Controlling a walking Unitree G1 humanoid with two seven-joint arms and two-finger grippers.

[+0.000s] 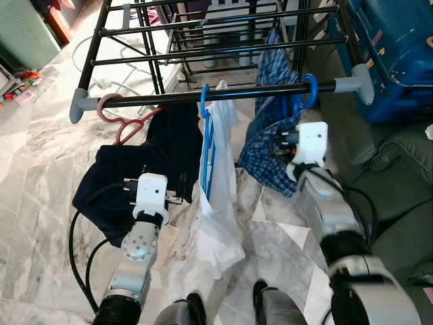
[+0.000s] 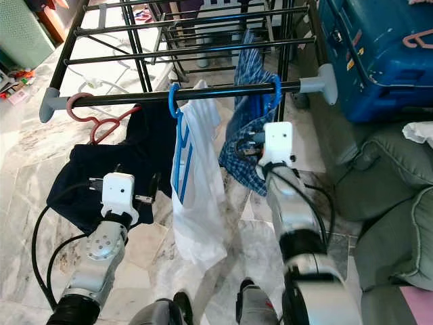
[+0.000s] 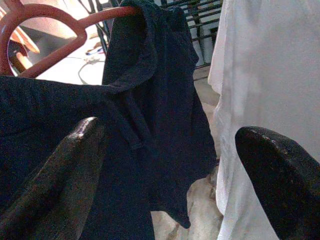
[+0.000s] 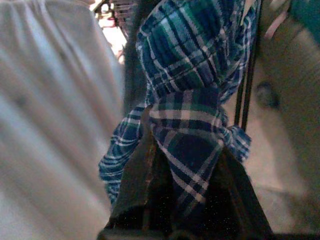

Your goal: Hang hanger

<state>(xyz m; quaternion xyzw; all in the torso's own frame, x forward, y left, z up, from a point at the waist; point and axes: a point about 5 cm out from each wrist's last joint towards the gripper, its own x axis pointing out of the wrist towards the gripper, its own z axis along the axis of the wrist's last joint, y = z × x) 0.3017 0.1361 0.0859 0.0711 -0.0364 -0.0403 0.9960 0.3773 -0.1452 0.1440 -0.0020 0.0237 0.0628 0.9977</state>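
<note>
Marble floor (image 1: 40,156) spreads under a black drying rack (image 1: 223,95) in the left eye view, where three hangers hook over the front rail: a red hanger (image 1: 122,122) with a dark navy garment (image 1: 155,162), a blue hanger (image 1: 204,101) with a white shirt (image 1: 216,203), and a second blue hanger (image 1: 308,91) with a blue plaid shirt (image 1: 270,149). A blue suitcase (image 1: 392,54) stands beyond the rail's right end. The right eye view shows the left gripper (image 2: 139,186) raised against the navy garment and the right gripper (image 2: 247,149) up in the plaid cloth. From the left wrist view, the left fingers (image 3: 60,175) stand wide apart, holding nothing, before the navy garment beside the white shirt. From the right wrist view, the right fingers (image 4: 137,185) are pinched closed on a fold of the plaid shirt.
</note>
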